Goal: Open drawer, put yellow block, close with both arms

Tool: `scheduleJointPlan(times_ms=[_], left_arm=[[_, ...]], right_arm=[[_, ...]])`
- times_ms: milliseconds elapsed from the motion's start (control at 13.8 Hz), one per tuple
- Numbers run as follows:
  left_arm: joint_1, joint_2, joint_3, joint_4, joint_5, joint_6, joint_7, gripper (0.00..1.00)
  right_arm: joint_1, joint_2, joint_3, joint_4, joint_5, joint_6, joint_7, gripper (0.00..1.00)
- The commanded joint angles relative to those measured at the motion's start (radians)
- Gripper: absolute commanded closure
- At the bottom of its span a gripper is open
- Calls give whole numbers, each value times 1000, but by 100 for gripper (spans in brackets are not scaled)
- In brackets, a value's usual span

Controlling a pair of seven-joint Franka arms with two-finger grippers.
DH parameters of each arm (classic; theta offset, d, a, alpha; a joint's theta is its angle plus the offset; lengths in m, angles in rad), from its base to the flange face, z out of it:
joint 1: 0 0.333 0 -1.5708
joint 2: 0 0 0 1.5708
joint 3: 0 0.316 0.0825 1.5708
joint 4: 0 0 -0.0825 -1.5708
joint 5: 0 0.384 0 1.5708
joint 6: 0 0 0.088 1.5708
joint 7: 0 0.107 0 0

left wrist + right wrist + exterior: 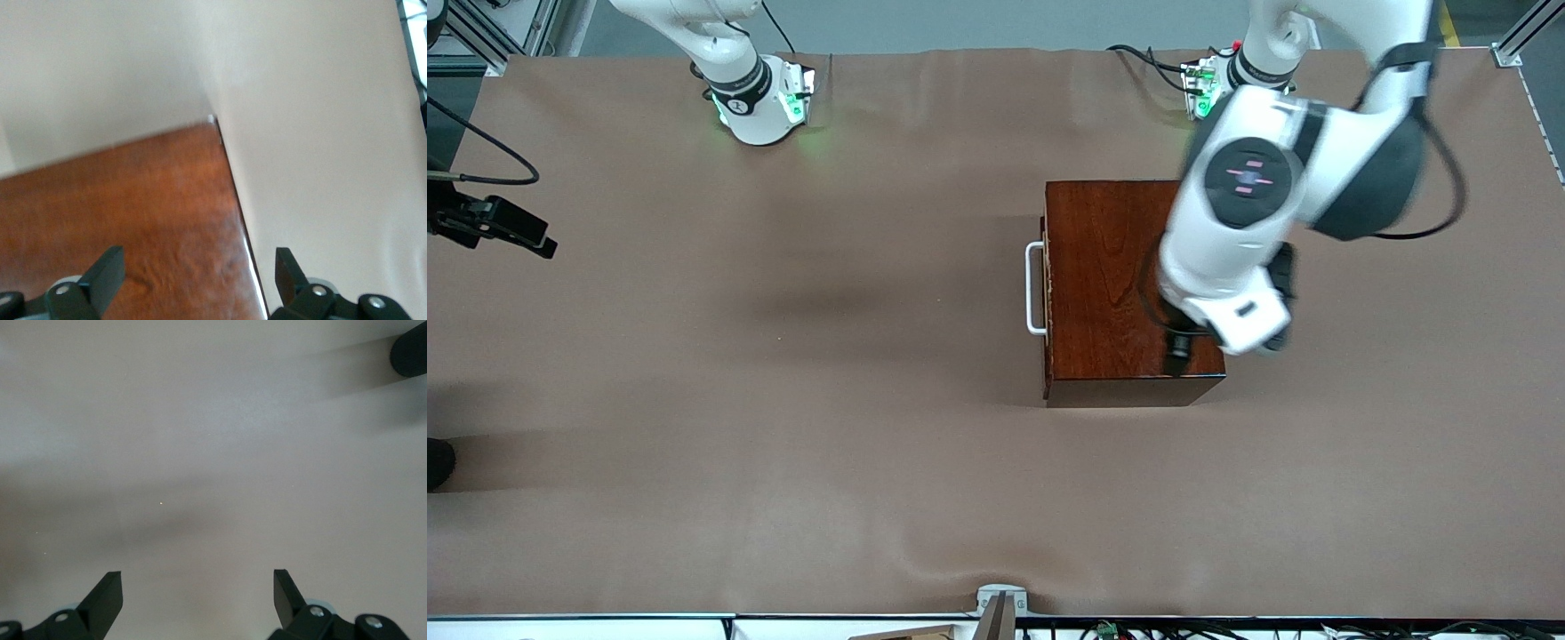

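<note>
The dark red-brown wooden box [1107, 284] stands on the brown cloth. Its drawer is pushed in, with the white bar handle [1035, 289] facing the right arm's end of the table. My left gripper [1181, 345] [199, 270] hangs open over the box top [133, 213], close to the box's edge toward the left arm's end, with nothing between its fingers. My right gripper [198, 588] is open over bare cloth, holding nothing. The yellow block is out of view.
Both green-lit arm bases [760, 102] [1205, 84] stand along the table's back edge. A black round object [438, 462] [410, 350] sits at the table's edge at the right arm's end. A metal bracket [1000, 604] marks the edge nearest the front camera.
</note>
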Motion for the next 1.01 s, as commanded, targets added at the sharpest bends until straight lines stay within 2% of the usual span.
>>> scheduleJointPlan(times_ms=[0,217,579,942], left_arm=[[82,-97,-16,-101,1,-2,136,0],[168,-158,-18,-156,0,-2,290,0],[295,-316,-18,-297,-45,-2,608,0],[386,-389,-18,-351,-62,-12,921,0]], right_arm=[[-19,-23,13,-11,4,0,7,0],[-16,-25,13,-14,4,0,6,0],[-16,-23,13,-11,4,2,6,0],[-16,-22,13,-8,4,3,7,0]])
